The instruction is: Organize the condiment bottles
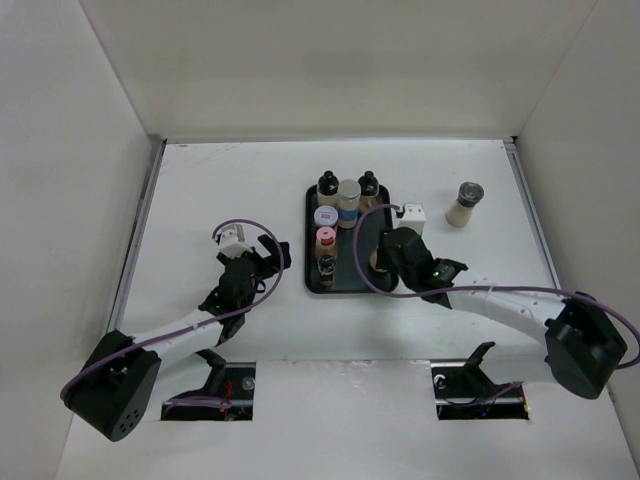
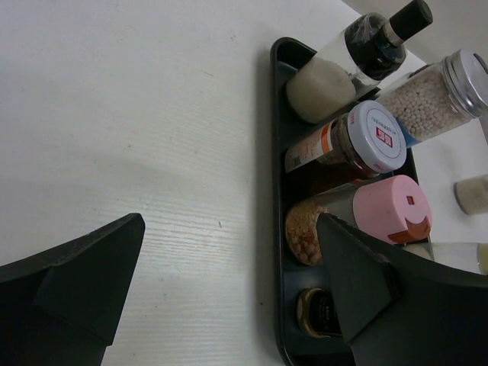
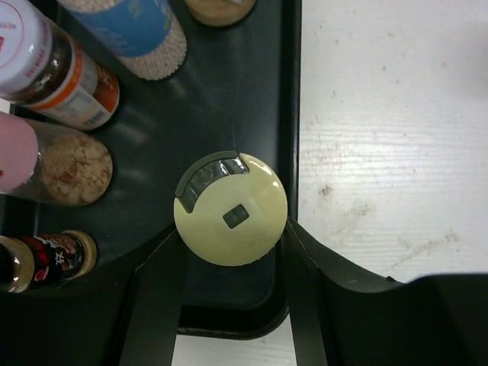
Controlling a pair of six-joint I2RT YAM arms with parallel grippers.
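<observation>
A black tray (image 1: 308, 240) holds several condiment bottles: two black-capped ones (image 1: 327, 184), a blue-labelled silver-capped jar (image 1: 349, 193), a white-capped jar (image 1: 327, 216), a pink-capped jar (image 1: 326, 240) and a small dark bottle (image 1: 327, 267). My right gripper (image 3: 232, 236) is shut on a cream-capped bottle (image 3: 231, 207) standing in the tray's near right corner, a finger against each side of the cap. A grey-capped bottle (image 1: 465, 203) stands alone on the table right of the tray. My left gripper (image 2: 229, 229) is open and empty, just left of the tray (image 2: 277, 152).
White walls enclose the table on the left, back and right. A small white block (image 1: 412, 213) on the right arm's cable sits by the tray's right edge. The pink-capped jar (image 2: 393, 207) is close to my left gripper's right finger.
</observation>
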